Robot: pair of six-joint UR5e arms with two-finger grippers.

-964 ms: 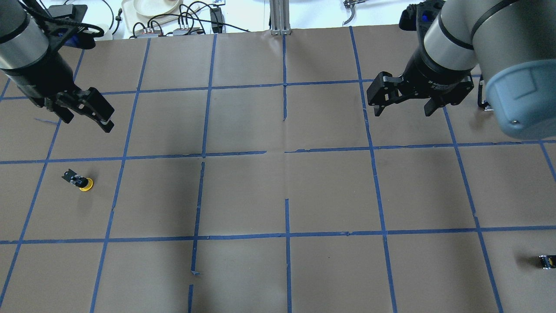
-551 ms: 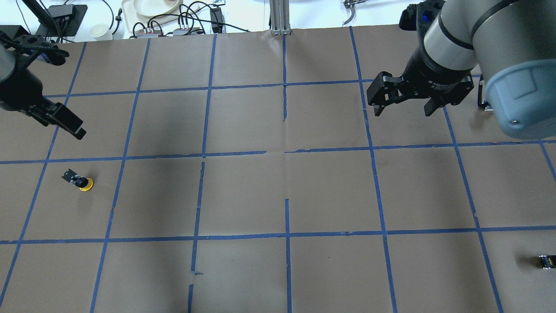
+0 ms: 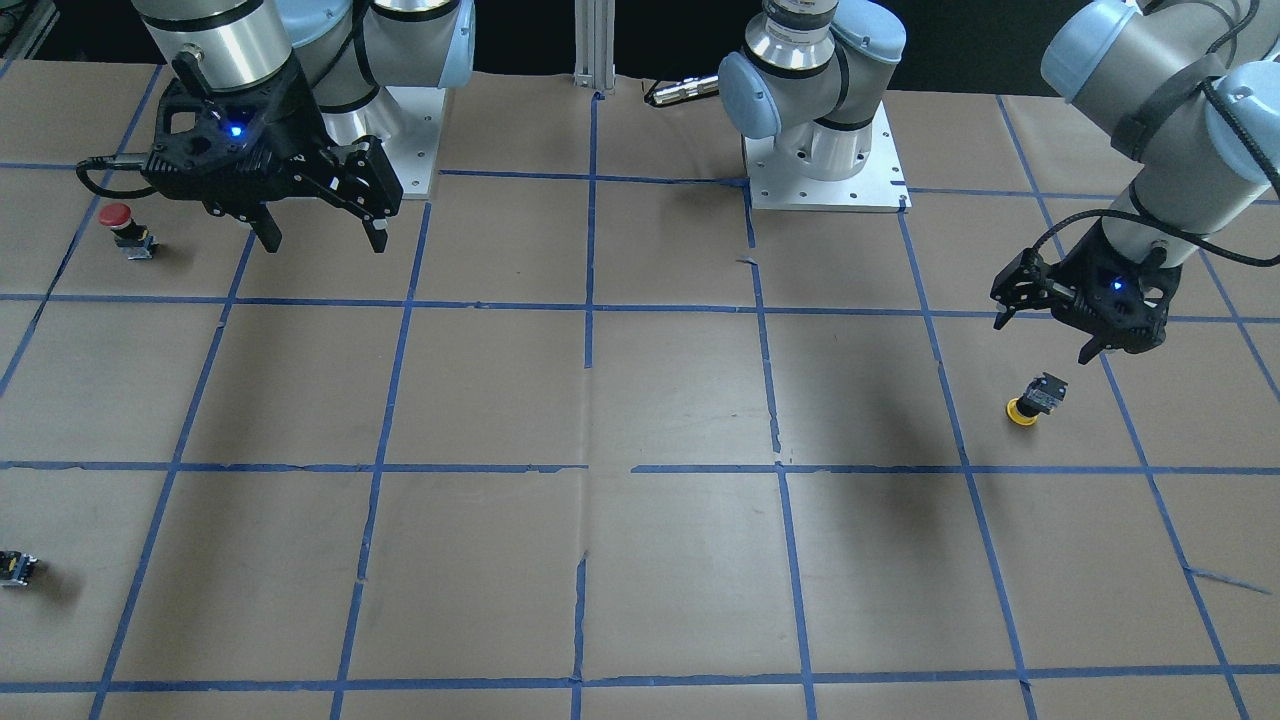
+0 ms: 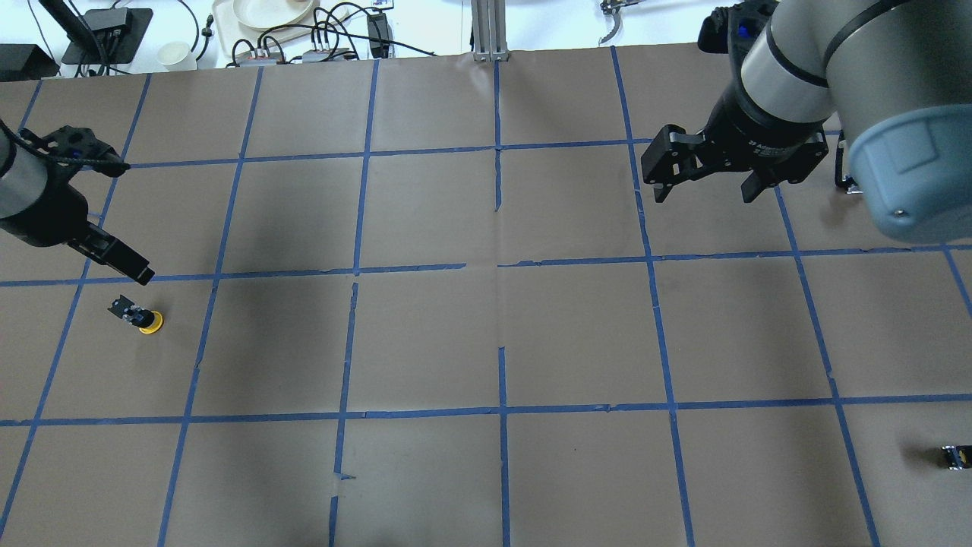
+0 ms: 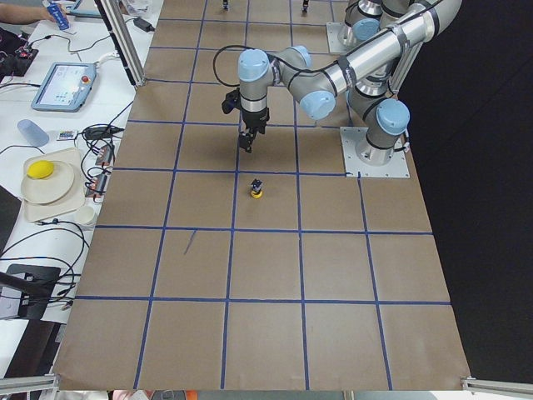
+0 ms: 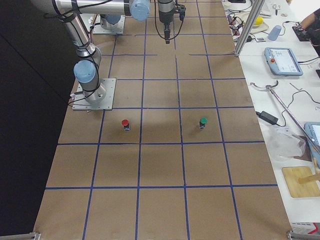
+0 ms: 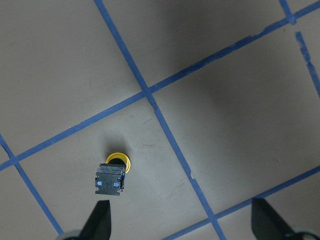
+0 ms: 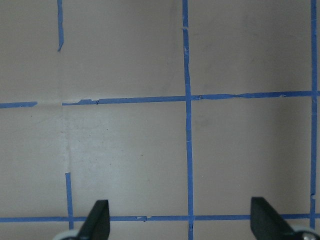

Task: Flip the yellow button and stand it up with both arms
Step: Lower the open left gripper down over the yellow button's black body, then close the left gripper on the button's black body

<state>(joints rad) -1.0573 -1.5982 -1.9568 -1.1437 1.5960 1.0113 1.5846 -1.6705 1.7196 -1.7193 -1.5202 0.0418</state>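
Observation:
The yellow button (image 4: 142,318) lies tipped over on the brown paper at the table's left side, its yellow cap on the paper and its contact block raised. It also shows in the front view (image 3: 1031,400) and the left wrist view (image 7: 112,176). My left gripper (image 3: 1045,338) is open and empty, hovering above and just behind the button; the button sits near its left fingertip (image 7: 100,220). My right gripper (image 4: 704,196) is open and empty, high over the far right of the table, far from the button.
A red-capped button (image 3: 122,226) stands near the right arm's base. A green-capped button (image 6: 203,121) stands in the same row. The red-capped button's contact block shows at the near right edge. The arm bases (image 3: 825,160) stand on the robot's side.
My left arm has swung left and toward the yellow button, and its wrist has turned. The right arm and the button have not moved.

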